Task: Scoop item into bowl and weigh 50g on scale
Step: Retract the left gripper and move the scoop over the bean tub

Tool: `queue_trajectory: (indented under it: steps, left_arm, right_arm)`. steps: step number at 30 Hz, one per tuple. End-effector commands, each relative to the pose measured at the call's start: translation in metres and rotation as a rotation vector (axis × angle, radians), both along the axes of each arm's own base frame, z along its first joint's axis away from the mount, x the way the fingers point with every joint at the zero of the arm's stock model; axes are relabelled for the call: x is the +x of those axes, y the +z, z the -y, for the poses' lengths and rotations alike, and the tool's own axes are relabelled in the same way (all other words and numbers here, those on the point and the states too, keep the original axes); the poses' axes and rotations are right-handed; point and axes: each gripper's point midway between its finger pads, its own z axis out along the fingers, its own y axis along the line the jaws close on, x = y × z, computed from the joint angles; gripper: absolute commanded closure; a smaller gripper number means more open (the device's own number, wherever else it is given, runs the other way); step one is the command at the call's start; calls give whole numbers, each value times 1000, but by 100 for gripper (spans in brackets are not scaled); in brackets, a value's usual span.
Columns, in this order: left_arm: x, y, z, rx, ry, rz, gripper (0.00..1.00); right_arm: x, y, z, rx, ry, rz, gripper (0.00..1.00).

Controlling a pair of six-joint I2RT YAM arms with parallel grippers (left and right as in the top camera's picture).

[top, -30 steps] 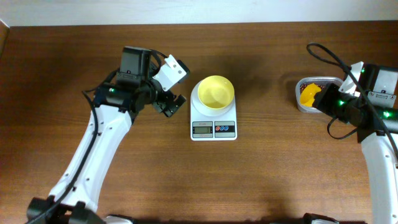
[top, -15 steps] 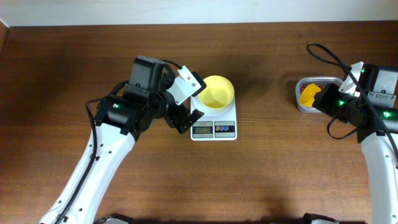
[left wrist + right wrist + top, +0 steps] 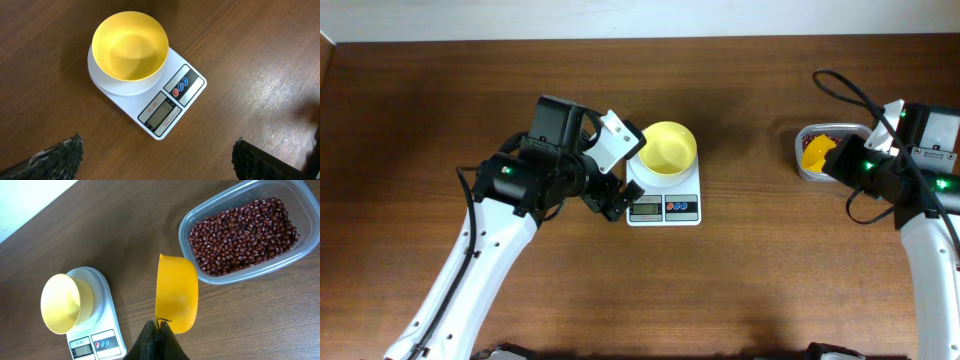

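Bowl point(image 3: 130, 45) one, scale point(image 3: 172, 102) one, scoop point(image 3: 176, 292) one.

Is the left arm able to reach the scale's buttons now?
Probably yes: the left arm hangs beside the scale, jaws open, and the buttons lie uncovered, clear of the bowl.

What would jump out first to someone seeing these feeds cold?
The bright yellow bowl, empty, sits on the white scale mid-table, with the left pincer open close to the scale's display corner. Next comes the yellow scoop, clamped in the right pincer with no beans showing in it, by the clear tub of dark red beans at the table's right side.
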Motion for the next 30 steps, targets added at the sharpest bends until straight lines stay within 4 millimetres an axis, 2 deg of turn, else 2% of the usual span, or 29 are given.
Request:
queue_trajectory:
  steps: [1,15,26,30]
  left_arm:
    - [-4,4,-1,-7,7,7,1]
    - [-4,4,-1,-7,7,7,1]
    - [-4,4,-1,-7,7,7,1]
    - [-4,4,-1,-7,7,7,1]
  right_arm:
    - [2,8,5,-4,-21,14,96]
    - [-5,3,2,6,-19,-20,96]
    - [-21,-7,-2,22,-5,-97,96]
    - [-22,-7,6,-68,38,-93,96]
